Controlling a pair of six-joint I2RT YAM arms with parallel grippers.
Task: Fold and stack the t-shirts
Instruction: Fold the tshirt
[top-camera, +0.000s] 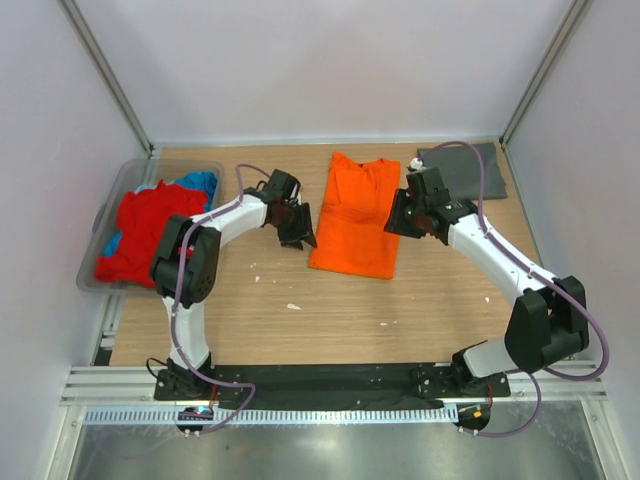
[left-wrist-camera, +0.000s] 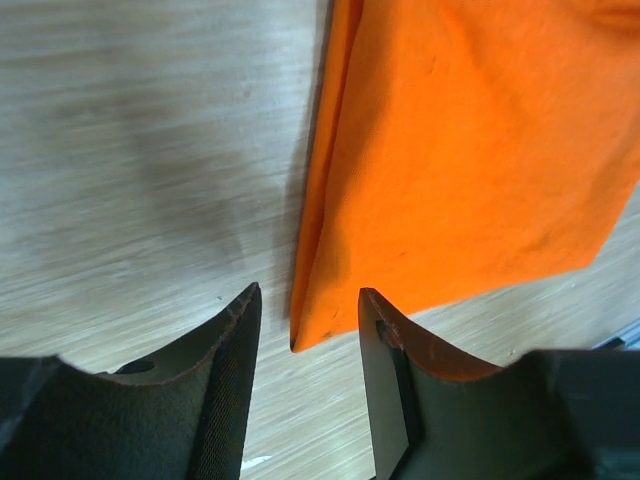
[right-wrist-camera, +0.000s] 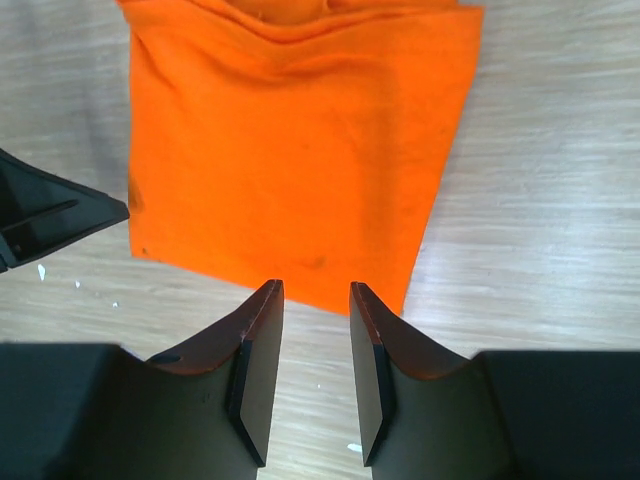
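Overhead view: an orange t-shirt (top-camera: 355, 215) lies flat on the wooden tabletop (top-camera: 330, 320), a little beyond its middle. The shirt is folded into a long narrow rectangle with its collar end pointing away from the arm bases. The left arm (top-camera: 215, 225) reaches in from the left, and the left jaws sit just beside the shirt's left edge. The right arm (top-camera: 490, 250) reaches in from the right, and the right jaws sit at the shirt's right edge.

A dark grey t-shirt (top-camera: 465, 158) lies flat at the far right corner of the tabletop, apart from the orange one. A clear plastic tub (top-camera: 112, 190) stands at the left edge. It holds a crumpled red t-shirt (top-camera: 145, 230), with a blue t-shirt (top-camera: 200, 183) showing behind it. A few white specks (top-camera: 293, 306) lie on the bare wood near the middle.

Left wrist view: the left jaws are moderately parted and empty. A near corner of the orange t-shirt (left-wrist-camera: 460, 150) shows in the gap between their tips, and the cloth is not gripped.

Right wrist view: the right jaws stand a narrow gap apart with nothing between them. Their tips point at the near hem of the orange t-shirt (right-wrist-camera: 290, 150). Part of the left arm's black end shows at the left border.
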